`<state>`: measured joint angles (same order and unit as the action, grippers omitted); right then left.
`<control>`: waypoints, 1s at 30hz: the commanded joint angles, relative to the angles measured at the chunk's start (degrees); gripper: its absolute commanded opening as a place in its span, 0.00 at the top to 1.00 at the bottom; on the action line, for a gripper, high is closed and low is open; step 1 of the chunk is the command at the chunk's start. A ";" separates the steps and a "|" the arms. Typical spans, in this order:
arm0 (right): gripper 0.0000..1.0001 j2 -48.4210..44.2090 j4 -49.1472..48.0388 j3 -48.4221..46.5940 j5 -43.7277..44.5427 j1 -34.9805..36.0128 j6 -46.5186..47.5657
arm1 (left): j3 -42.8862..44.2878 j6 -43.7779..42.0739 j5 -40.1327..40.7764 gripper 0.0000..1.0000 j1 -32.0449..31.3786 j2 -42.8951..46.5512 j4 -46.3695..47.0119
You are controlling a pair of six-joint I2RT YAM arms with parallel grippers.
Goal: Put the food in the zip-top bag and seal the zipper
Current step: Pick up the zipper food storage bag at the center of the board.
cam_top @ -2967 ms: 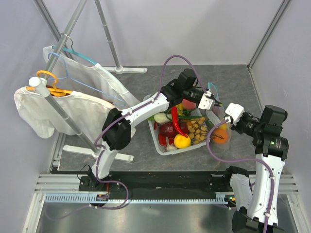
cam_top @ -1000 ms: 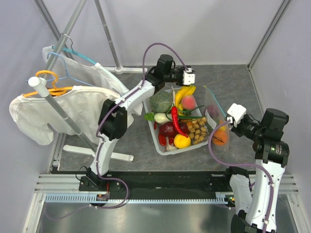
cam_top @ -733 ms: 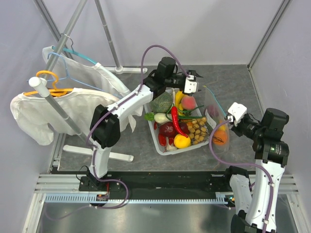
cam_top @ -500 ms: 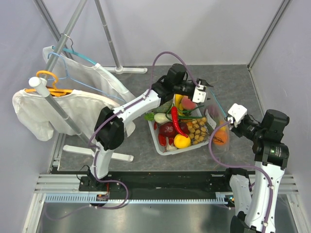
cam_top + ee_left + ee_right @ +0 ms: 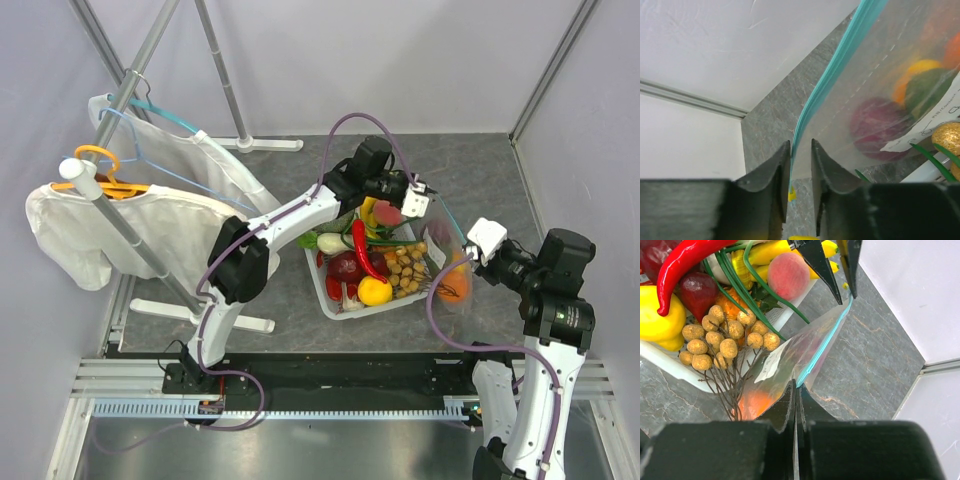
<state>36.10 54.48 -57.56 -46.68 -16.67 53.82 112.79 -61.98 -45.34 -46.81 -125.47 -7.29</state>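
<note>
The clear zip-top bag (image 5: 447,250) stands on edge right of the tray, stretched between my grippers. Inside it are a purple piece (image 5: 872,122), a green lime (image 5: 927,90), a yellow-orange piece (image 5: 920,67) and an orange (image 5: 452,283). My right gripper (image 5: 470,245) is shut on the near end of the teal zipper (image 5: 822,347), as the right wrist view (image 5: 798,384) shows. My left gripper (image 5: 424,200) is at the bag's far end. Its jaws (image 5: 800,146) stand slightly apart with the zipper (image 5: 840,55) running between them, close to the left finger.
A white tray (image 5: 350,310) left of the bag holds more toy food: red chili (image 5: 360,250), lemon (image 5: 375,290), peach (image 5: 388,212), a sprig of tan berries (image 5: 405,265). A clothes rack with white garments (image 5: 110,225) and hangers fills the left side.
My left arm swung from behind the tray's back right corner to the right, bringing its gripper to the bag's far end, astride the zipper. My right gripper kept its hold, nearly still.
</note>
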 commanded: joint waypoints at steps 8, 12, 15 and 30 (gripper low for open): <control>1.00 1.52 -6.75 0.69 3.16 0.14 -3.90 | 4.19 -2.64 -1.69 0.98 -1.18 -0.30 -2.12; 0.82 1.96 -7.99 0.87 6.15 0.14 -6.36 | 6.73 3.17 1.74 0.98 -1.18 -2.14 0.69; 0.31 3.01 -8.25 -1.14 7.56 0.14 -11.09 | 8.58 5.90 2.19 0.98 -1.18 -3.02 1.31; 0.14 16.89 -4.83 -12.74 0.53 0.14 -28.94 | 5.68 8.10 1.13 0.98 -1.45 -1.44 5.62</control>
<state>48.34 47.55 -66.78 -43.51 -16.62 31.27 118.69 -55.92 -43.53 -47.92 -128.01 -5.63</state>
